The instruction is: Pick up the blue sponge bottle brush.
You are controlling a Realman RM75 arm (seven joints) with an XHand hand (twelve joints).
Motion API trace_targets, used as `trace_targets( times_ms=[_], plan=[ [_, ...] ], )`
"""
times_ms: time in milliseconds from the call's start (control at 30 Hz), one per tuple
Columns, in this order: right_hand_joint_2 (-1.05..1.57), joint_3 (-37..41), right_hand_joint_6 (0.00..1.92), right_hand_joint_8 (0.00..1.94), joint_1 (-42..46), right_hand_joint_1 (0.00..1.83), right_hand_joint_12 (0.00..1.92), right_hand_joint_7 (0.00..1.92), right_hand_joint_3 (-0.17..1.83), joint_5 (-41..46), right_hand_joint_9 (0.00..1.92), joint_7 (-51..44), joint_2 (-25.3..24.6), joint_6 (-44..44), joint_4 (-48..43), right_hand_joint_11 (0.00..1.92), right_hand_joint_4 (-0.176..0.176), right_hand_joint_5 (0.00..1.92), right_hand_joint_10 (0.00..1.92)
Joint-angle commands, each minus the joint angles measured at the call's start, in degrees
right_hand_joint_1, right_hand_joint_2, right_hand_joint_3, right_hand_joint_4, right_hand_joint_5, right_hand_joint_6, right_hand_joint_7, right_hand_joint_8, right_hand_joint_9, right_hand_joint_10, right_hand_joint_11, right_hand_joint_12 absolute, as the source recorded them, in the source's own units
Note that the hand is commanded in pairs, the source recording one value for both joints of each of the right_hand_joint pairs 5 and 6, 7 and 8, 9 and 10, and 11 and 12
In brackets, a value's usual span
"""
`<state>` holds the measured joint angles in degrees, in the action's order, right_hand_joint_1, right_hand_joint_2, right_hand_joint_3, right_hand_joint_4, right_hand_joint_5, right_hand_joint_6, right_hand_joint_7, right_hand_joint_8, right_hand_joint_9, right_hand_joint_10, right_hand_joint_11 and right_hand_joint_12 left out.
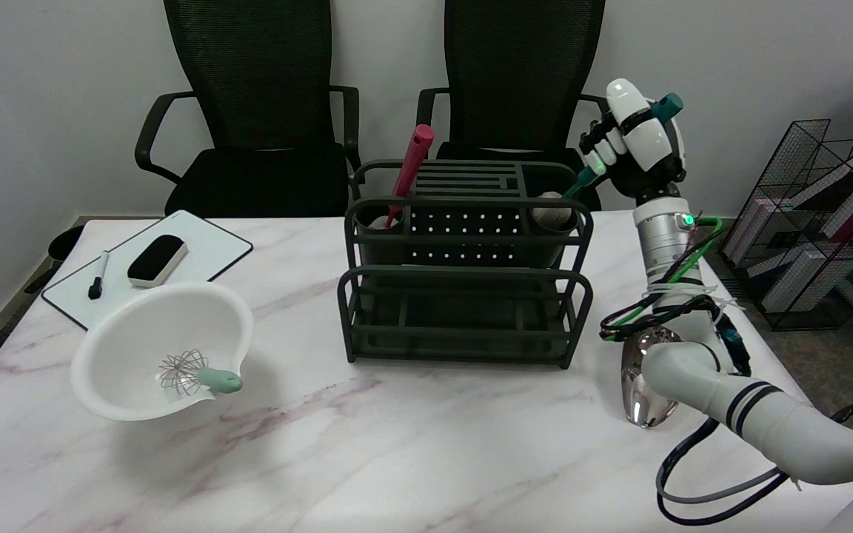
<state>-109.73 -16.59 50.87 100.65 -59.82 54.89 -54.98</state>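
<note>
Marble tabletop below us, we grip the blue sponge bottle brush (623,148) with right hand (634,144) fingers clamped on its handle, its sponge still down inside the dark rack (463,296).

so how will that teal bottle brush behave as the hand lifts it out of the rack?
Probably light: the right hand holds the bottle brush high on its thin handle. The sponge head, still in the rack cup, looks soft and may drag. The long handle could pivot.

Office: mesh chairs (256,111), whiteboard (149,266), wire book rack (819,222).
</note>
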Motion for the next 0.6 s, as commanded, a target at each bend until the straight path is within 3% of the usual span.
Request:
trace_targets(
  times_ms=[33,600],
  plan=[
    [1.57,3.8,1.92,1.92,0.1,0.89,1.92,1.92,0.56,-1.8,1.92,-0.2,0.9,-1.2,-2.8,1.92,0.0,1.92,1.92],
    [1.57,6.6,1.92,1.92,2.5,0.92,1.92,1.92,0.55,-4.4,1.92,-0.2,5.6,-6.3,-10.3,1.92,0.0,1.92,1.92]
  ],
)
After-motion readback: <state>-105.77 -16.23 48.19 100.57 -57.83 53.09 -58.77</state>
